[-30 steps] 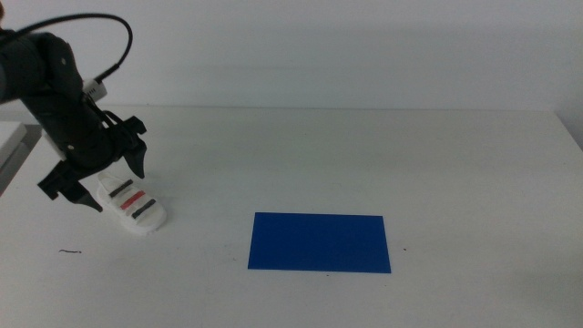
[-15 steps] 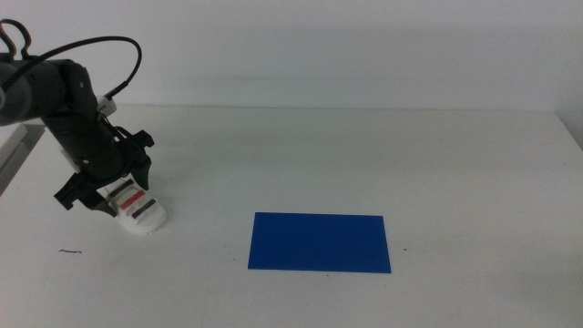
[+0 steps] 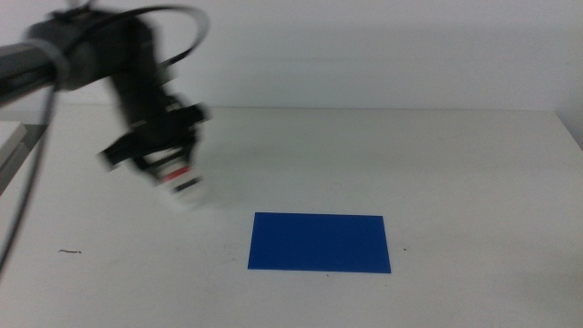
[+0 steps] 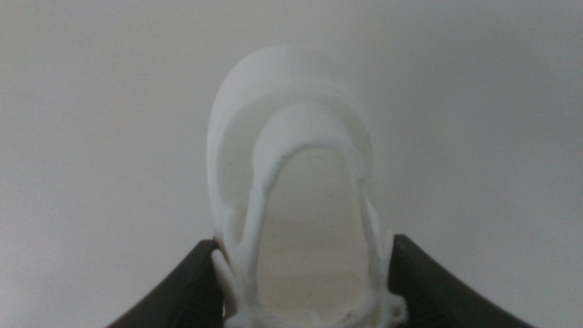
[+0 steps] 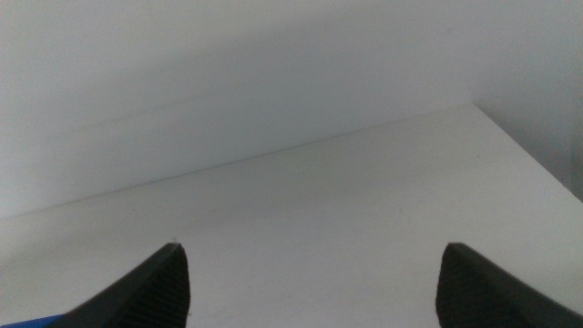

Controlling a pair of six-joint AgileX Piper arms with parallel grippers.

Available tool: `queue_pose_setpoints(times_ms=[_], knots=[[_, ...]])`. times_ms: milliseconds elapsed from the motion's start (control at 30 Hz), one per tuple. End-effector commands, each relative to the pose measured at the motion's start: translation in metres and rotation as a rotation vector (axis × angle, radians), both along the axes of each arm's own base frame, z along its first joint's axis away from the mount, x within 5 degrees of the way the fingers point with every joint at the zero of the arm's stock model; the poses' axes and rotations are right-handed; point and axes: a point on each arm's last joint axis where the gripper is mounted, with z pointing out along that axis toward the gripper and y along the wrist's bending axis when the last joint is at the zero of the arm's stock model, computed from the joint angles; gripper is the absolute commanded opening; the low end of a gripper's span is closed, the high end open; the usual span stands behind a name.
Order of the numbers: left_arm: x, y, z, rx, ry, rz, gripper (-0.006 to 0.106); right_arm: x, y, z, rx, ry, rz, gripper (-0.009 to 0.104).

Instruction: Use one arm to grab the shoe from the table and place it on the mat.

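On my middle feed the left gripper (image 3: 157,162) was up off the table (image 3: 474,182), carried by the dark arm (image 3: 100,55) reaching in from the left, and it was clamped on the shoe (image 3: 180,182). The shoe hung in the air, toe tilted down toward the tabletop, smeared by motion blur, though I could still make out a red strap and a black one across its top. It sat to the left of the mat (image 3: 320,242) and well apart from it. The mat lay flat and bare on the table, nothing resting on it.

The left wrist feed gave me what the middle one could not: the shoe (image 4: 296,182) seen from behind the heel, its opening facing the camera, with one dark jaw pressed against each side of it. The straps did not show from there, and neither did the mat.

The right wrist feed showed only its own gripper (image 5: 310,273) with jaws spread wide over bare table (image 5: 319,210), plus a sliver of blue mat (image 5: 27,321) at one corner. That gripper did not appear in the middle feed
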Motion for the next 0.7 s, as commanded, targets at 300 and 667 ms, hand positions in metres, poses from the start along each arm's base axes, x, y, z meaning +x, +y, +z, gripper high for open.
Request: queue_pose_setpoints(times_ms=[300, 667], knots=[[-0.032, -0.195, 0.007, -0.031, -0.067, -0.323, -0.002, 0.0, 0.0, 0.0, -0.01, -0.011, 0.002, 0.079], [-0.048, -0.223, -0.003, 0.163, -0.119, -1.587, -0.002, 0.0, 0.0, 0.0, -0.01, -0.011, 0.002, 0.079]])
